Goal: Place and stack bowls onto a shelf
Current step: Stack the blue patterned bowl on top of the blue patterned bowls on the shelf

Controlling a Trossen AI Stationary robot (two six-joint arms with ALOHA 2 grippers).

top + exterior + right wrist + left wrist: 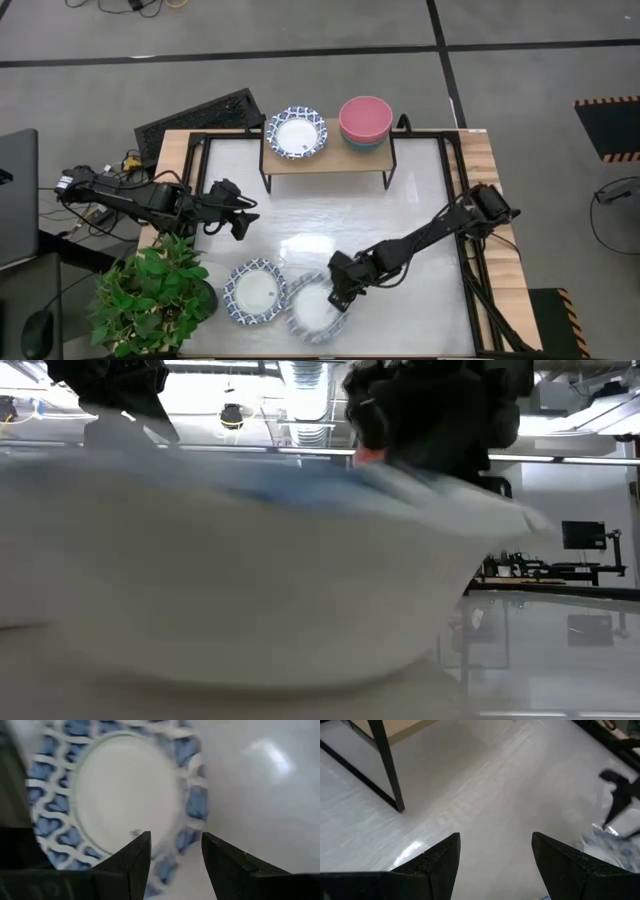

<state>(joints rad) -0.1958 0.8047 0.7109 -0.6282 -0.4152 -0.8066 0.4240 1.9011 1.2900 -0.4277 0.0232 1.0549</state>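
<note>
On the shelf (325, 160) stand a blue-patterned bowl (296, 132) and a red-pink bowl (365, 117) nested in a green-blue one (366, 144). Near the table's front edge, another patterned bowl (255, 292) rests on its base. Right beside it is a blurred patterned bowl (315, 312), which fills the low view (230, 580); whether a further bowl lies under it is unclear. My right gripper (340, 295) is open at this bowl's rim. My left gripper (235, 215), open (495, 855), hangs over bare table left of centre. My right gripper (175, 857) is at the patterned bowl's rim (175, 847) on the side facing the table's right. One finger (135, 857) is over the white inside and the other (222, 862) is outside. The fingers slant down from the right. The bowl sits tilted in the low view.
A potted plant (150, 290) stands at the front left corner, close to the left arm. The shelf's black legs (390, 770) rise from the table's far half. A black frame (455, 200) runs along the table's sides. Bare white table lies between the shelf and the front bowls.
</note>
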